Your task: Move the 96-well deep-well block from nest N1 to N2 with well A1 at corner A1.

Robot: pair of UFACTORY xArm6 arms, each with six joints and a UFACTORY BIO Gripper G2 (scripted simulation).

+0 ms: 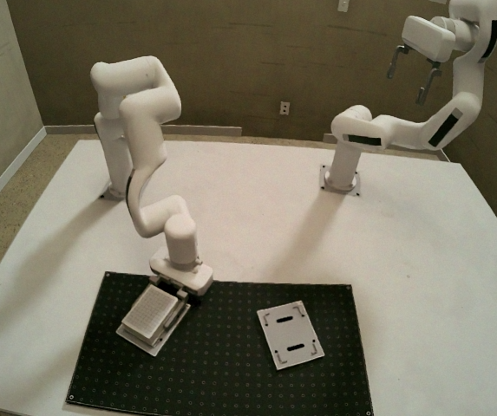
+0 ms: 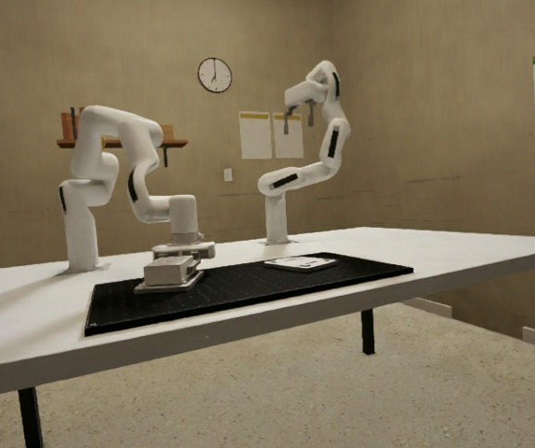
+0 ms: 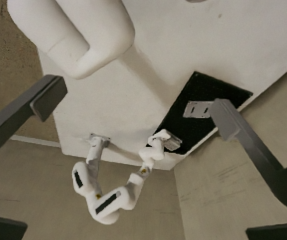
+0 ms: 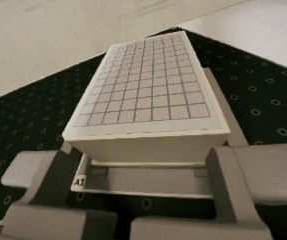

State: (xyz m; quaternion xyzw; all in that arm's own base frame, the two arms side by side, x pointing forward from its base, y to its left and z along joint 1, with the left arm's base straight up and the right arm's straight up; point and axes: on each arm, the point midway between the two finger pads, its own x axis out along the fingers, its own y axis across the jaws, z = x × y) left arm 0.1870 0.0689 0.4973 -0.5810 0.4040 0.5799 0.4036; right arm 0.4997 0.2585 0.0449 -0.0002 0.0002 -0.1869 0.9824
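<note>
The white deep-well block (image 1: 149,311) (image 2: 163,272) (image 4: 143,95) is over nest N2 (image 1: 153,351) (image 2: 154,289) (image 4: 158,182), low and lengthwise along it. My right gripper (image 1: 166,289) (image 4: 140,155) is shut on the block near its end, one finger on each side. The A1 label shows at the nest's near left corner in the right wrist view. Whether the block is fully seated is hidden, and its cut-off corner is hard to make out. Nest N1 (image 1: 289,333) (image 2: 301,262) (image 3: 199,110) is empty. My left gripper (image 1: 405,88) (image 2: 298,127) (image 3: 137,112) is open and empty, high up.
Both nests are on the black perforated board (image 1: 221,358) (image 2: 229,289). The left arm (image 1: 439,129) is folded up, far from the block. The right arm (image 1: 147,139) reaches over the white table (image 1: 248,215) to the board.
</note>
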